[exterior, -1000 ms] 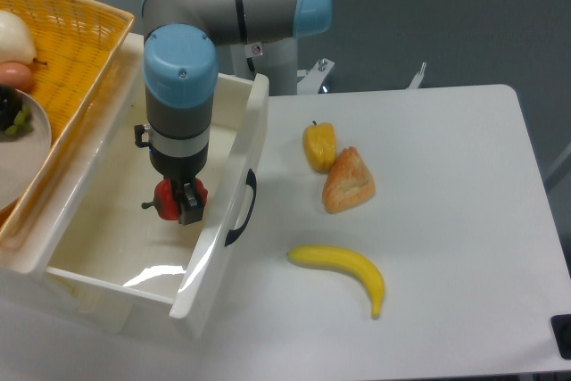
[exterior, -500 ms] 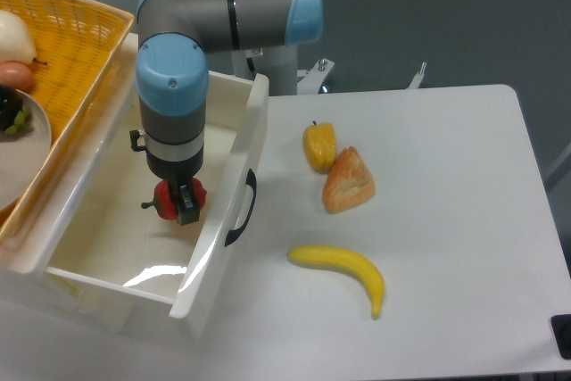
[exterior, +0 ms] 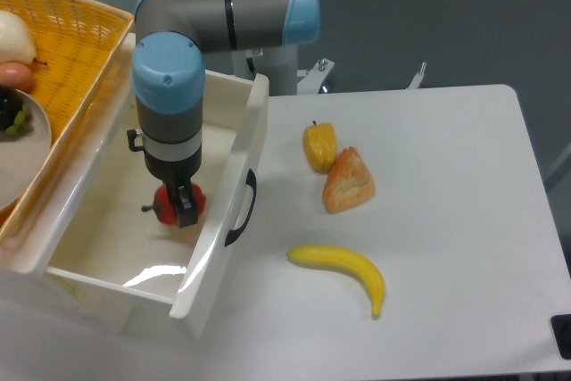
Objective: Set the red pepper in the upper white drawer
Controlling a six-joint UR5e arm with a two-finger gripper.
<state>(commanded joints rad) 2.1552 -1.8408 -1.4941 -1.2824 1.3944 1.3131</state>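
The red pepper (exterior: 166, 206) is low inside the upper white drawer (exterior: 234, 154), which stands pulled out at the left of the table with its black handle (exterior: 243, 211) facing right. My gripper (exterior: 182, 205) points straight down into the drawer and is shut on the red pepper. One dark finger (exterior: 186, 206) crosses the pepper's front, and the pepper's stem sticks out to the left. I cannot tell whether the pepper touches the drawer floor.
A yellow wicker basket (exterior: 76, 37) with a plate and food sits at the far left, beside the drawer. On the table to the right lie a yellow-orange pepper (exterior: 319, 144), a bread piece (exterior: 349, 180) and a banana (exterior: 342, 269).
The arm has shifted slightly left and the gripper with the red pepper has sunk a little lower in the drawer.
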